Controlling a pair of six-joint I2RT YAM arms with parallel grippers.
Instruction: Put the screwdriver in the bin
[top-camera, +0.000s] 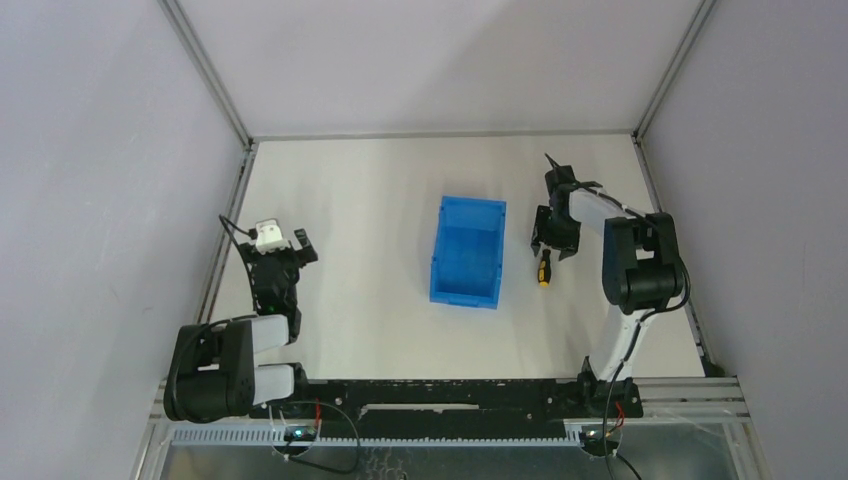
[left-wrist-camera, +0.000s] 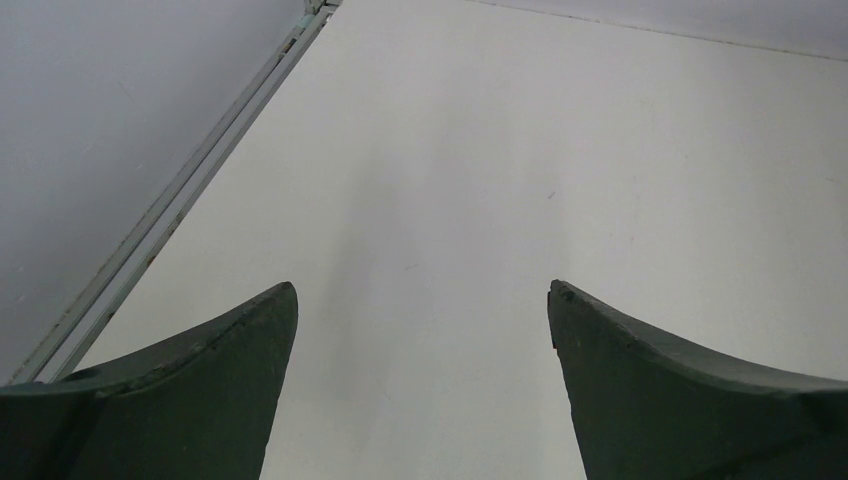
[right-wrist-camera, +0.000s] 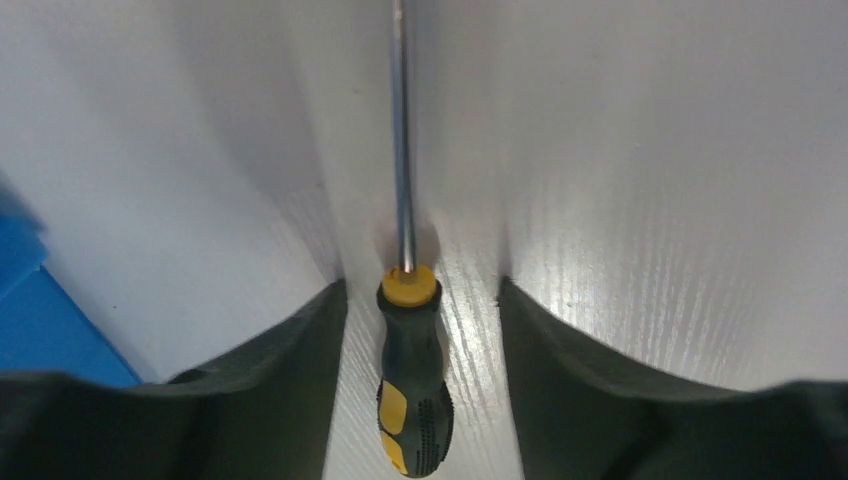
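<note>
The screwdriver (right-wrist-camera: 413, 380) lies flat on the white table, yellow-and-black handle toward the camera and thin shaft pointing away. My right gripper (right-wrist-camera: 421, 285) is open and low over it, one finger on each side of the handle, with a gap showing on both sides. In the top view the handle (top-camera: 544, 268) sticks out below the right gripper (top-camera: 553, 238), just right of the blue bin (top-camera: 437, 252). The bin's corner shows at the left of the right wrist view (right-wrist-camera: 45, 335). My left gripper (top-camera: 285, 247) is open and empty at the left; its wrist view (left-wrist-camera: 421, 290) shows only bare table.
A metal frame rail (left-wrist-camera: 180, 200) runs along the table's left edge beside the left gripper. Grey walls enclose the table on three sides. The right arm's elbow (top-camera: 640, 265) stands right of the screwdriver.
</note>
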